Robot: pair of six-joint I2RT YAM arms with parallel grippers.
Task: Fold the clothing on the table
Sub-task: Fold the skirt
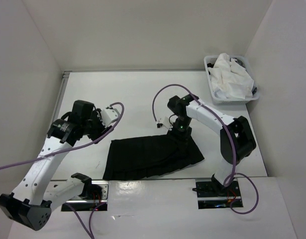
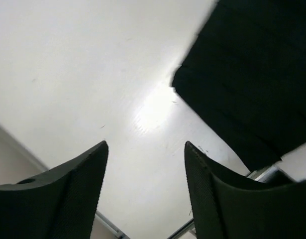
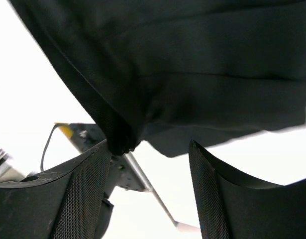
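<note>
Left gripper (image 2: 145, 149) open over bare bench (image 1: 118, 94) beside the skirt (image 1: 148, 157), right gripper (image 3: 149, 144) open just above its far edge, neither holding anything, probably letting the fold settle flat near bench centre.

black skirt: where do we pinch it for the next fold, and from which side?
Likely its far corners, from above. The skirt lies flat and wide on the table, so only the edge gives a bite. The left gripper, open, sits beside the far-left corner; the right gripper, open, hangs over the far-right end.
</note>
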